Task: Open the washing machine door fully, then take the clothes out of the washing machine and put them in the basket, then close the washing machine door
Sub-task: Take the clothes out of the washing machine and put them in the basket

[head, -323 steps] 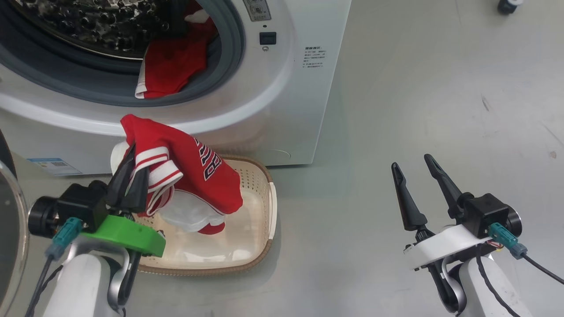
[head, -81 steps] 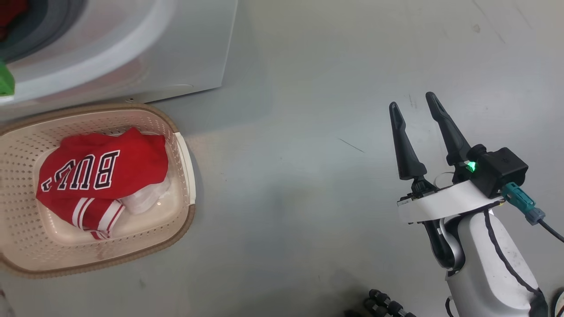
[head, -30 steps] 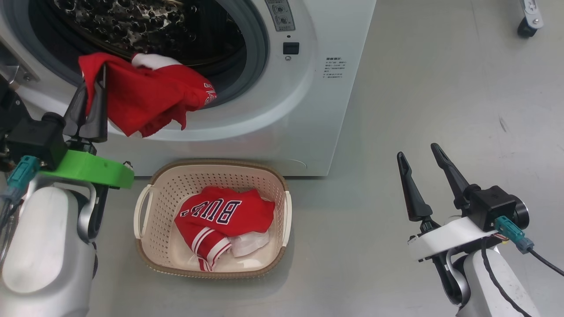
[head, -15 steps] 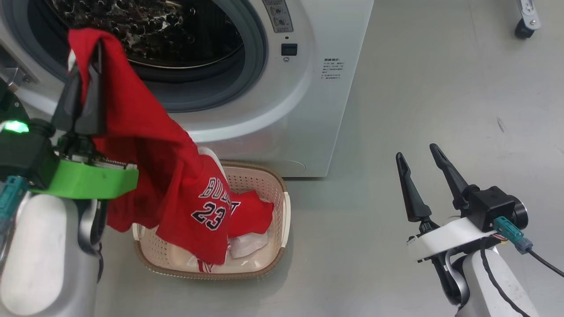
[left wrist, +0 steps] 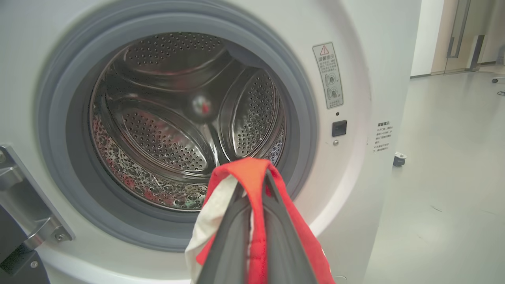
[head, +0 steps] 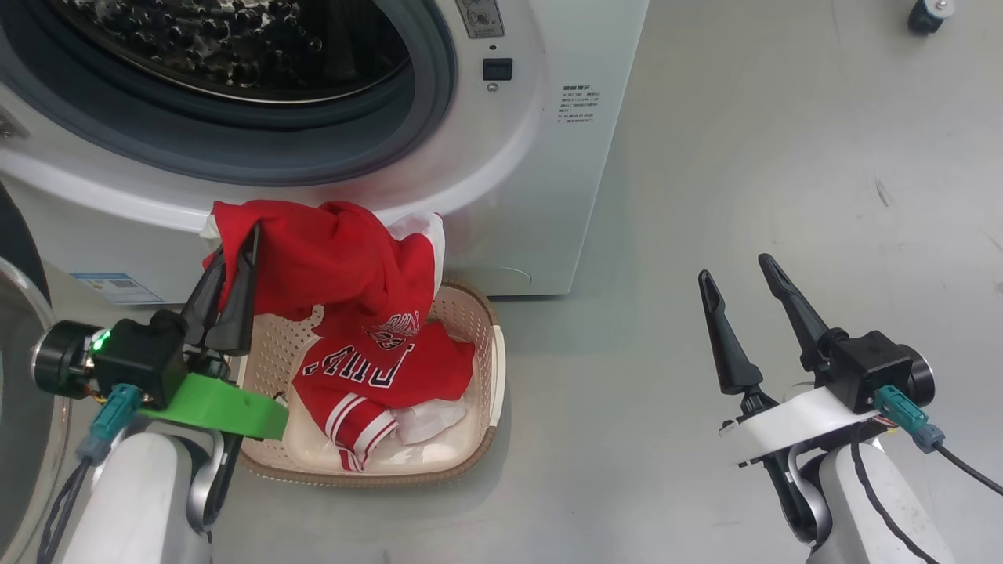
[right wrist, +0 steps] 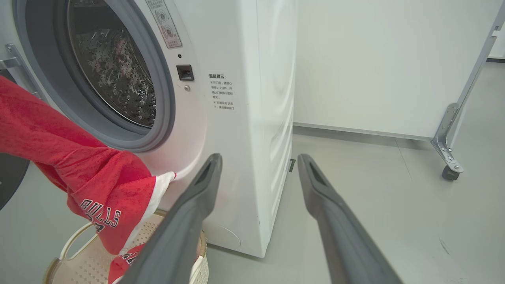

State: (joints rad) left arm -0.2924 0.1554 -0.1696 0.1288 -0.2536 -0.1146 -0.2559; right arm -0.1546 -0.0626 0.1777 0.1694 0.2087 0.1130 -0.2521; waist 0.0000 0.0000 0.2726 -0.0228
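My left gripper (head: 235, 254) is shut on a red jersey (head: 329, 258) and holds it over the cream basket (head: 487, 392). The jersey's lower end droops onto another red jersey (head: 376, 376) lying in the basket with some white fabric. In the left wrist view my left gripper (left wrist: 252, 175) pinches red and white cloth (left wrist: 252, 165) before the steel drum (left wrist: 177, 118), where no clothes show. The washing machine (head: 541, 180) stands open, its door (head: 17, 258) swung out at the far left. My right gripper (head: 733, 268) hangs open over bare floor to the right, nothing between its fingers (right wrist: 205, 177).
The basket sits on the grey floor right against the machine's front. A caster wheel (head: 921, 12) stands at the far right; the right wrist view shows a wheeled metal frame leg (right wrist: 449, 157) beside a white wall. Open floor lies around my right arm.
My left gripper has pulled the jersey out of the drum and brought it down over the basket. The head camera has tilted a little. The right arm has stayed in place.
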